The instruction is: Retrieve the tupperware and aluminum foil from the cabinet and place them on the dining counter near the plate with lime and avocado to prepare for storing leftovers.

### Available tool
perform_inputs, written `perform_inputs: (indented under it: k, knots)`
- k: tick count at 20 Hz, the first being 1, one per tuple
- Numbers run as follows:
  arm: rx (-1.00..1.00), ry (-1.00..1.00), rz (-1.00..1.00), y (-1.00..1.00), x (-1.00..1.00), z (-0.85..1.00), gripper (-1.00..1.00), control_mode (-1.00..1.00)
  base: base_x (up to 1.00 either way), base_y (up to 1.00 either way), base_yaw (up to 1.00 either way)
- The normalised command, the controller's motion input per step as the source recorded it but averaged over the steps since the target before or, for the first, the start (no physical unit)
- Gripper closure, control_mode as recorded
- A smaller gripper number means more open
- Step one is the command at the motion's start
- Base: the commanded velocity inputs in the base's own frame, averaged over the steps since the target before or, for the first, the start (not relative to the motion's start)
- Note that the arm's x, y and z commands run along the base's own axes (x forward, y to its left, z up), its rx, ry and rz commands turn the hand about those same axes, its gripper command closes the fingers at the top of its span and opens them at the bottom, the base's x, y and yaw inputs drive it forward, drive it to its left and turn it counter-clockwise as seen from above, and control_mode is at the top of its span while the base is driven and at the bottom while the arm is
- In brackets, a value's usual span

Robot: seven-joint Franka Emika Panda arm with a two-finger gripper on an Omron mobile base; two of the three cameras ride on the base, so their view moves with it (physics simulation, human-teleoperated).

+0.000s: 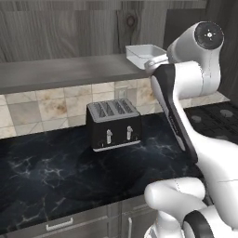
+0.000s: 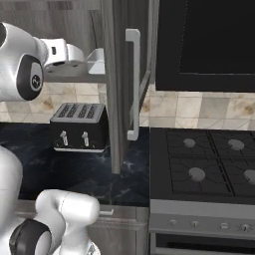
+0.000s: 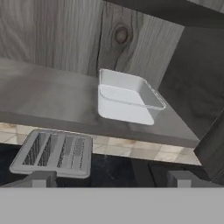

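Our gripper (image 3: 111, 178) stood with its jaws spread wide and nothing between them, the tupperware (image 3: 127, 98) just ahead of and above the fingertips on the cabinet (image 3: 52, 94) shelf. We judged the tub light, thin-walled and slick, best pinched across one rimmed wall

One tupperware (image 3: 127, 103) is counted on the cabinet (image 3: 57, 48) shelf. One four-slot toaster (image 1: 114, 124) is recorded on the surface (image 1: 51, 172). One stove (image 2: 204, 164) with four burners is noted at 3 o'clock.
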Motion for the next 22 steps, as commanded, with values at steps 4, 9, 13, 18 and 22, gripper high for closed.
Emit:
perform_inputs:
  k: [4, 9, 13, 18, 22]
  knots:
    - [0.0, 0.0, 0.01, 0.0, 0.65, 0.0, -1.0, -1.0, 0.0, 0.0, 0.0]
    - [0.0, 0.0, 0.0, 0.0, 0.65, 0.0, -1.0, -1.0, 0.0, 0.0, 0.0]
    - [0.0, 0.02, 0.0, 0.0, 0.67, 0.0, -1.0, -1.0, 0.0, 0.0, 0.0]
    - [0.0, 0.07, 0.0, 0.01, 0.68, 0.0, -1.0, -1.0, 0.0, 0.0, 0.0]
    - [0.0, 0.12, 0.0, 0.06, 0.68, 0.0, -1.0, -1.0, 0.0, 0.0, 0.0]
